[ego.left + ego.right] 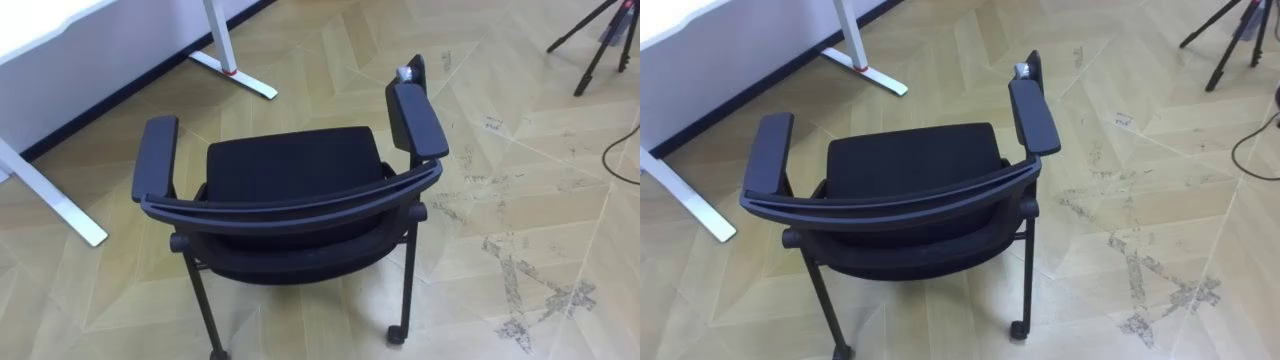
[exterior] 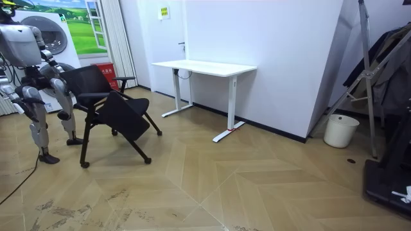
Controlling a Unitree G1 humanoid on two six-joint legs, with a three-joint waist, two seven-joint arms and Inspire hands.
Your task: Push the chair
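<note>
Two near casters: chair should roll easily, frame stiff. Push at back rail. Hands: state cannot tell.

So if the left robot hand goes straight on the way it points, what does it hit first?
Probably the floor: in the room view the left robot hand hangs pointing down, just behind the chair. Depth is unclear.

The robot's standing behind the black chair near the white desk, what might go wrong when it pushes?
The desk foot lies just ahead of the chair, so a front leg could catch on it. Pushed high on the backrest, the chair might tip forward rather than roll on its castors.
</note>
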